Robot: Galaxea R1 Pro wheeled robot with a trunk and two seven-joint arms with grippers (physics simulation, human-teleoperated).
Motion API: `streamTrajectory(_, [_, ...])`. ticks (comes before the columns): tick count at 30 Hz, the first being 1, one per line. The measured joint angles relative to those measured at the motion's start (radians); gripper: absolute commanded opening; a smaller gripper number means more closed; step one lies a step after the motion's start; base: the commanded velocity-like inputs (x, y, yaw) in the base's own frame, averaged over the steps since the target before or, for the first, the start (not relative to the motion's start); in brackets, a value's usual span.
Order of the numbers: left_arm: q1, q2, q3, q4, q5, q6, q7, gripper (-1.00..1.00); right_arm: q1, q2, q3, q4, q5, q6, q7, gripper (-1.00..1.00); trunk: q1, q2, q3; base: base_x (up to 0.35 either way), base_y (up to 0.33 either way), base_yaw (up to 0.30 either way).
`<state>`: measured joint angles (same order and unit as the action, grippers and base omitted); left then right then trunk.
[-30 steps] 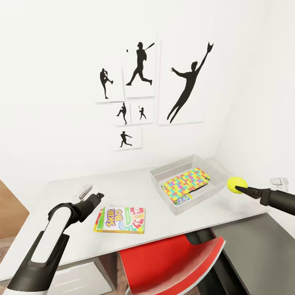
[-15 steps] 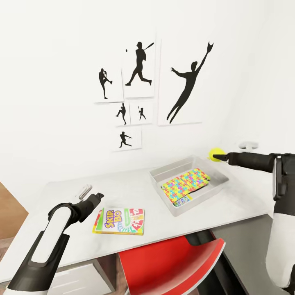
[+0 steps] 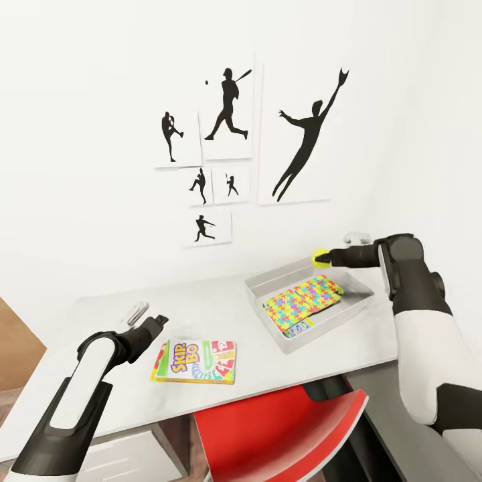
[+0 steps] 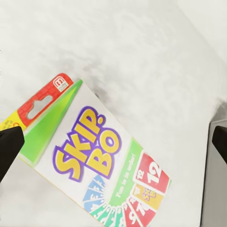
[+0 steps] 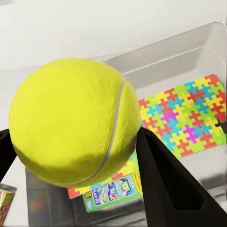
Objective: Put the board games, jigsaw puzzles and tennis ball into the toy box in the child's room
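R gripper (image 3: 328, 257) is clamped on the tennis ball (image 3: 322, 257), held in the air over the far rim of the toy box (image 3: 262, 284). Best to bring it further in over the box & go low before letting go, else the ball may bounce off the jigsaw puzzles (image 3: 304, 297) inside. SKIP-BO box (image 3: 195, 360) lies flat on the table (image 3: 221, 308), well left of the toy box, long axis approx. along the table's front edge. L gripper (image 4: 113, 142) hangs over it, fingers apart.
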<state>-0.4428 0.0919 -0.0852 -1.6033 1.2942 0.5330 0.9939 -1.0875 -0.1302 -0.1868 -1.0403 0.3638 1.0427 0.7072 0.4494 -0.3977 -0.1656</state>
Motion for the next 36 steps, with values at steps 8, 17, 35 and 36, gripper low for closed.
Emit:
streamTrajectory(8, [0.0, 0.002, 0.001, 0.0, 0.0, 0.001, 0.0, 1.0, -0.05, 0.018, 0.036, 0.127, 0.011, 0.0, -0.124, -1.0, 0.0, 0.0, 0.0, 0.0, 0.0, 0.0])
streamTrajectory(17, [-0.001, 0.002, 0.002, 0.0, 0.0, 0.001, 0.0, 1.0, -0.089, 0.015, 0.043, 0.272, 0.012, 0.001, -0.302, -1.0, 0.0, 0.0, 0.0, 0.0, 0.0, 0.0])
streamTrajectory(35, [-0.001, 0.004, 0.003, 0.0, 0.0, 0.001, 0.0, 1.0, -0.088, -0.01, 0.052, 0.315, 0.073, 0.001, -0.365, -1.0, 0.0, 0.0, 0.0, 0.0, 0.0, 0.0])
streamTrajectory(36, [-0.001, 0.004, 0.004, 0.0, 0.0, 0.001, -0.001, 1.0, -0.087, -0.01, 0.052, 0.315, 0.098, 0.001, -0.365, -1.0, 0.0, 0.0, 0.0, 0.0, 0.0, 0.0])
